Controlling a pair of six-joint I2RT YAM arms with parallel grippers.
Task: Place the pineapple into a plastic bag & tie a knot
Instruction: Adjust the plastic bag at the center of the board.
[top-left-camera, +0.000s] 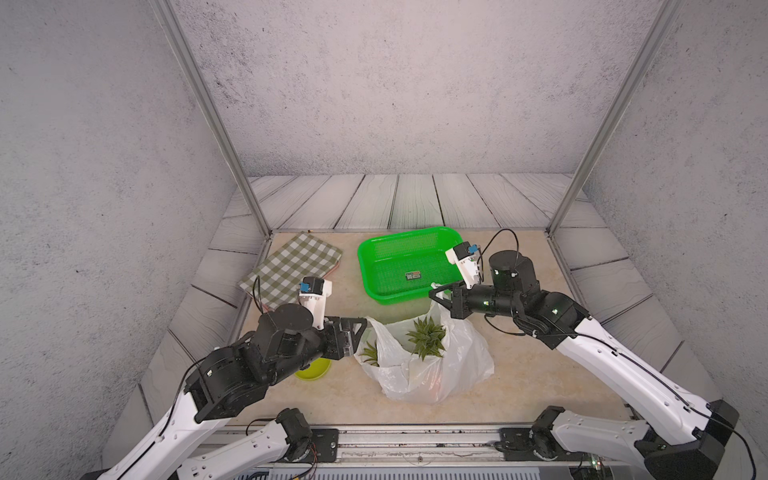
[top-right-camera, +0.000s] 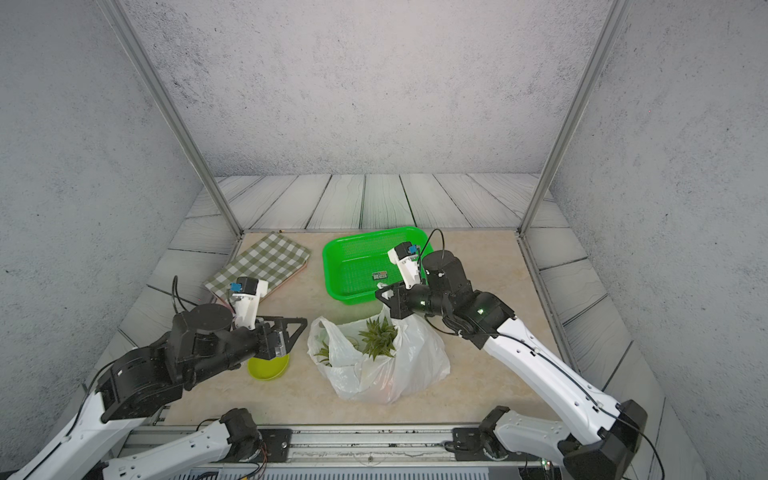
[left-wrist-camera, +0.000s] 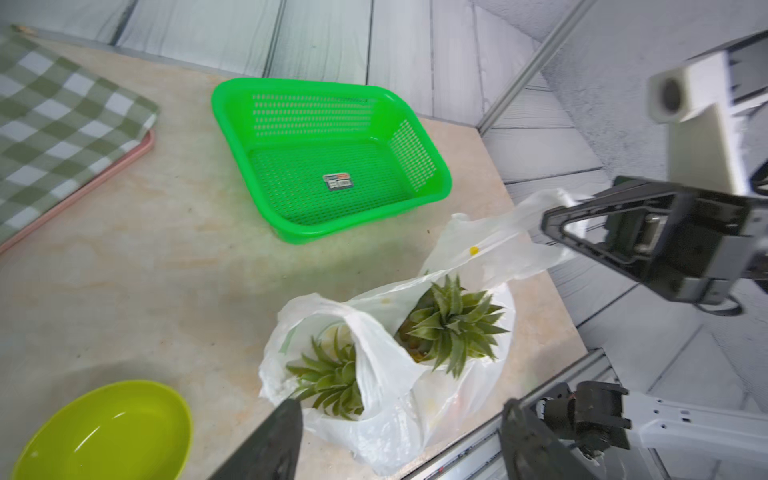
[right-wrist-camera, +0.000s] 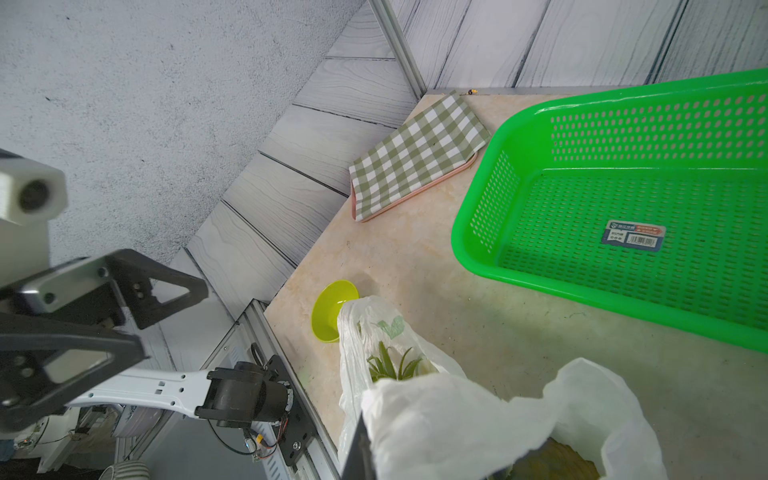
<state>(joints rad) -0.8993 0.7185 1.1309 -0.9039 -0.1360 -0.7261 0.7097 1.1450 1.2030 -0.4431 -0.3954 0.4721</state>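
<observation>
Your L claw (top-left-camera: 360, 326) spread, empty, just L of plastic bag's (top-left-camera: 436, 368) free loop (left-wrist-camera: 370, 336); R claw (left-wrist-camera: 546, 226) pinching other handle (left-wrist-camera: 498, 241).

Pineapples (top-left-camera: 426, 340): fruit partly visible inside plastic bag (top-left-camera: 461, 361) (leaf crowns show too). Bowl (top-left-camera: 316, 372), bag's nine o'clock: half-covered by left arm (top-left-camera: 249, 361). Basket label (top-left-camera: 414, 275): print unreadable.

Bright, soft overhead light.
Faint shadow by the bag (top-left-camera: 432, 370); green cast around the basket (left-wrist-camera: 316, 235); top views bow at edges; wrist views blur close up.
</observation>
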